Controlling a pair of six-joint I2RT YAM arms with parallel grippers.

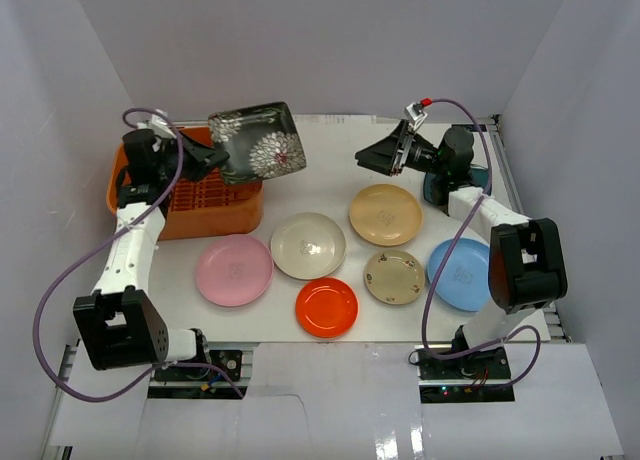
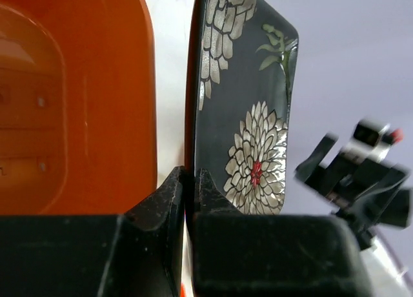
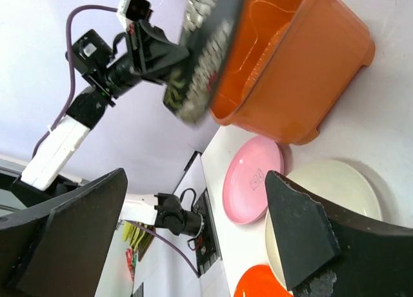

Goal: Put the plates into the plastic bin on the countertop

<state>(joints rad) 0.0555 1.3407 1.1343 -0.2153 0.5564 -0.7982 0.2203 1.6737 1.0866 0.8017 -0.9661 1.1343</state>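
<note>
My left gripper [image 1: 213, 161] is shut on the edge of the square black floral plate [image 1: 258, 142] and holds it tilted in the air over the right end of the orange plastic bin [image 1: 190, 195]. In the left wrist view the fingers [image 2: 177, 187] pinch the plate [image 2: 248, 103] beside the bin [image 2: 77, 103]. My right gripper [image 1: 375, 158] is open, empty and raised above the countertop [image 1: 330, 170]. On the countertop lie pink [image 1: 234, 270], cream [image 1: 308, 245], orange-red [image 1: 326, 307], tan [image 1: 385, 214], beige patterned [image 1: 394, 277] and light blue [image 1: 460, 273] plates. A dark teal plate [image 1: 437, 188] is partly hidden under the right arm.
The right wrist view shows the bin [image 3: 303, 64], the held plate [image 3: 206, 45], the left arm [image 3: 103, 58] and the pink plate [image 3: 255, 177] between my open right gripper [image 3: 200, 239]. White walls enclose the countertop.
</note>
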